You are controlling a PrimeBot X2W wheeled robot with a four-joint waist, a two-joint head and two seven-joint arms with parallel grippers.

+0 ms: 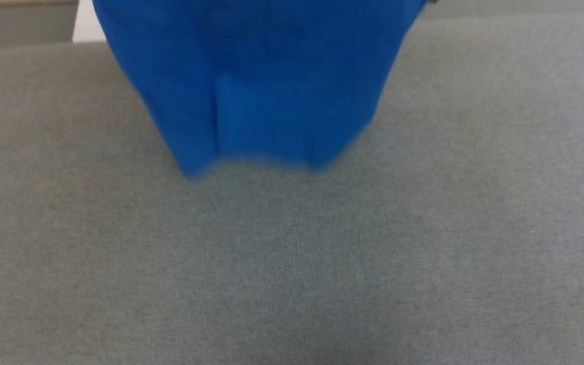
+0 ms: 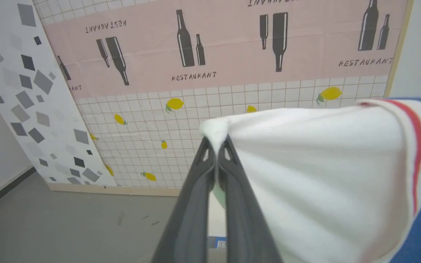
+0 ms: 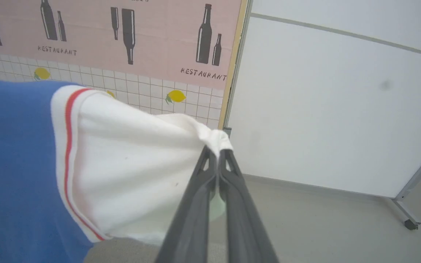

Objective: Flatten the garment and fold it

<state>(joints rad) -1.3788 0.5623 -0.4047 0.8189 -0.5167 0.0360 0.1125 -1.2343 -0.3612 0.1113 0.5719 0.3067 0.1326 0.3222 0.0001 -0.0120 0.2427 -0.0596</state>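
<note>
Left gripper (image 2: 216,144): we find it closed, with its two dark fingers pressed together on a bunched tip of white sleeve cloth belonging to the garment (image 2: 323,164). From the pinch, the sleeve fans out to the right of the fingers and back towards the wrist, drawn smooth. At the far right of that spread runs a red stripe, and beyond it the cloth turns blue. Ahead of the fingertips stands a wall panel (image 2: 232,47) printed with dark bottles, the word RESTAURANT and yellow lemons on a white grid. A grey floor (image 2: 68,219) lies beneath the gripper.

Right gripper (image 3: 216,153): we find it also closed, its fingers nipping the gathered tip of the other white sleeve. Here the cloth spreads to the left of the fingers, crosses a red stripe and becomes blue at the far left. Ahead and to the right of the fingertips we note a white partition (image 3: 323,109) on a wheeled foot.

From the head view, the blue body of the garment (image 1: 261,86) hangs down from the top edge, narrowing towards a blurred lower hem, with one vertical crease near its middle. Under it lies a grey fabric surface (image 1: 292,263). We cannot tell whether the hem touches that surface.
</note>
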